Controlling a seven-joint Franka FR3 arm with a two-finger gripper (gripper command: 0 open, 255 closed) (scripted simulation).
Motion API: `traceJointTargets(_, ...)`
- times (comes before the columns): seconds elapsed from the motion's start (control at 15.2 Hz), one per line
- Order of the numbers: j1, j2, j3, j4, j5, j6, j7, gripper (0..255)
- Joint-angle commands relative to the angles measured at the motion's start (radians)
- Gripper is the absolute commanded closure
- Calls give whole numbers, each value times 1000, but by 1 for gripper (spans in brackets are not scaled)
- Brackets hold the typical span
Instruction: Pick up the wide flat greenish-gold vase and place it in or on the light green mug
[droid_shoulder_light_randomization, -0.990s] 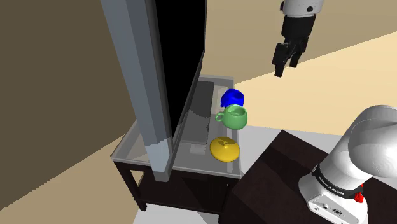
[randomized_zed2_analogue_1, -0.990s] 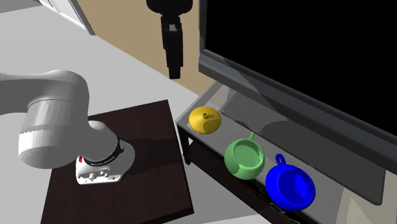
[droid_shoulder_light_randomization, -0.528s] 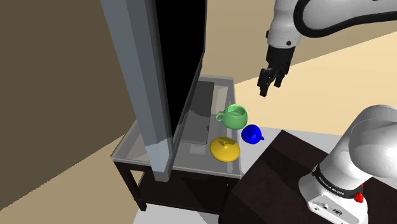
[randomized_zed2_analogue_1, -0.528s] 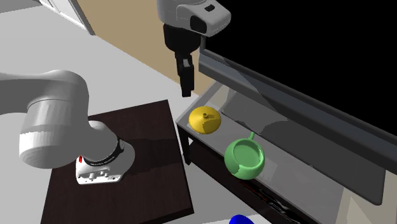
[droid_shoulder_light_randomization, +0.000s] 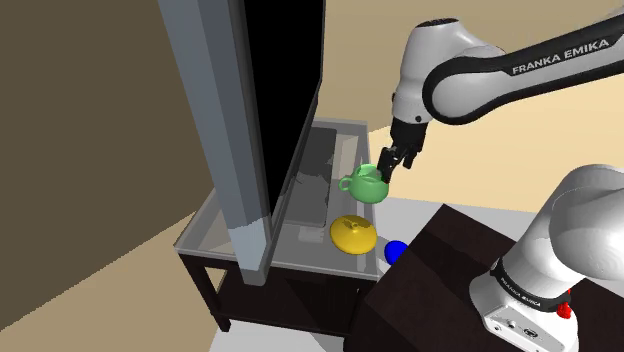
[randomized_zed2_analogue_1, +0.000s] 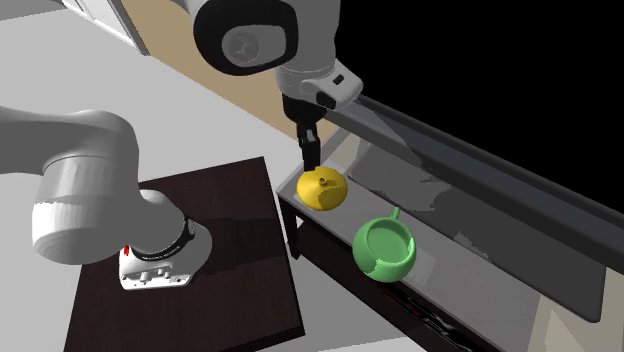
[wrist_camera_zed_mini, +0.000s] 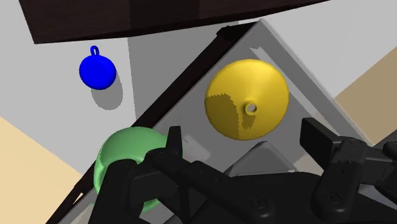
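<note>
One yellow vase (droid_shoulder_light_randomization: 353, 234), one green mug (droid_shoulder_light_randomization: 368, 184), one blue mug (droid_shoulder_light_randomization: 396, 250), one table (droid_shoulder_light_randomization: 208, 230), one screen (droid_shoulder_light_randomization: 215, 120).

A low table (droid_shoulder_light_randomization: 212, 228) with a glassy grey top and dark legs stands in front of a plain brown wall (droid_shoulder_light_randomization: 90, 150). A tall grey-framed panel (droid_shoulder_light_randomization: 215, 110) with a flat black face rises from the table's back half. The grey floor (randomized_zed2_analogue_1: 100, 80) beside the table gives way farther off to a tan strip (droid_shoulder_light_randomization: 520, 150), and the light is hard and directional, leaving sharp-edged shadows on the tabletop.
</note>
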Motion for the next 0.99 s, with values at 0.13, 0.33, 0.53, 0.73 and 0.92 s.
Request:
traceJointTargets(0.13, 13, 125, 16, -43, 19, 194, 12, 0)
traceJointTargets(0.33, 23, 243, 28, -55, 31, 342, 20, 0)
traceJointTargets(0.53, 30, 377, 41, -49, 39, 487, 30, 0)
traceJointTargets(0.73, 35, 519, 53, -26, 37, 624, 43, 0)
traceJointTargets(0.92, 37, 609, 58, -7, 28, 703, 55, 0)
